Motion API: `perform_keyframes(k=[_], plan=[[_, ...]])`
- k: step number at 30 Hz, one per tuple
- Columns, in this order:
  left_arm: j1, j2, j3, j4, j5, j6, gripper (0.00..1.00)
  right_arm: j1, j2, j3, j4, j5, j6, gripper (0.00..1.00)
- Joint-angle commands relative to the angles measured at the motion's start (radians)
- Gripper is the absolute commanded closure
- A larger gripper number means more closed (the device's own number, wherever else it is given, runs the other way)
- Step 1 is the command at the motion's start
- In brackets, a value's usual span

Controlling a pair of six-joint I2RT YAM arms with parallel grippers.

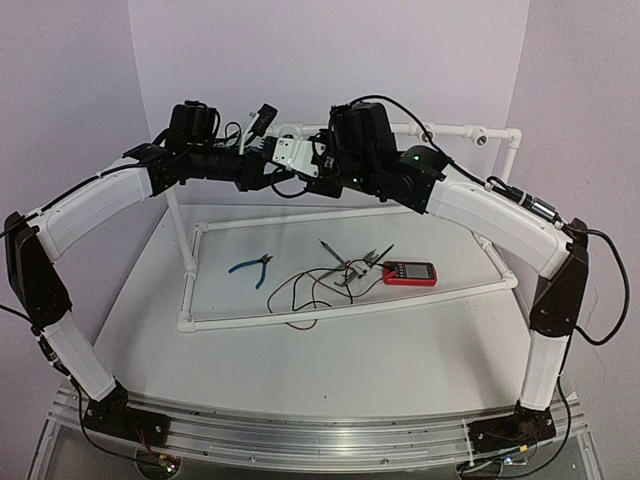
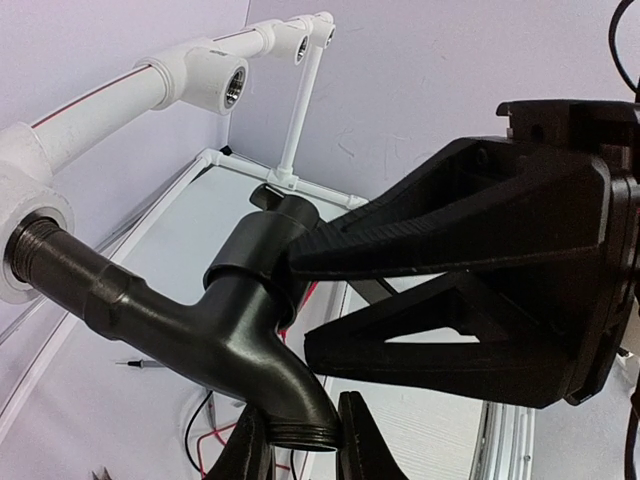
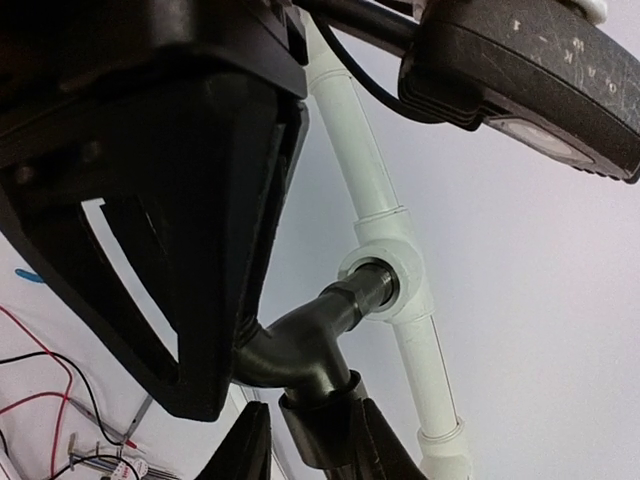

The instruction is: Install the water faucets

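Observation:
The dark water faucet has its threaded end in a white pipe socket on the raised rail. My left gripper is shut on the spout's threaded mouth. My right gripper is opening around the faucet's valve cap, with a thin gap at one finger. In the right wrist view the faucet runs into the socket. In the top view both grippers, left and right, meet at the rail, and the faucet is hidden between them.
Two more open sockets sit along the rail, one showing at the top view's right end. On the table lie blue-handled pliers, a red multimeter, loose wires and the white pipe frame.

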Motion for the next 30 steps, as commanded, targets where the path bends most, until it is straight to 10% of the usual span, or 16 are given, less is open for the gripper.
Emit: perform_keyframes(k=[1,11,30], plan=[[-0.014,-0.034,0.078,0.094,0.067,0.042,1.00,-0.042,-0.064,0.029,-0.031,0.003,0.232,0.62],[-0.015,-0.007,0.194,-0.134,-0.078,0.243,1.00,-0.177,-0.257,-0.196,-0.051,-0.434,1.188,0.11],[-0.015,0.020,0.257,-0.193,-0.084,0.255,1.00,-0.253,-0.068,-0.293,0.568,-0.846,1.811,0.20]])
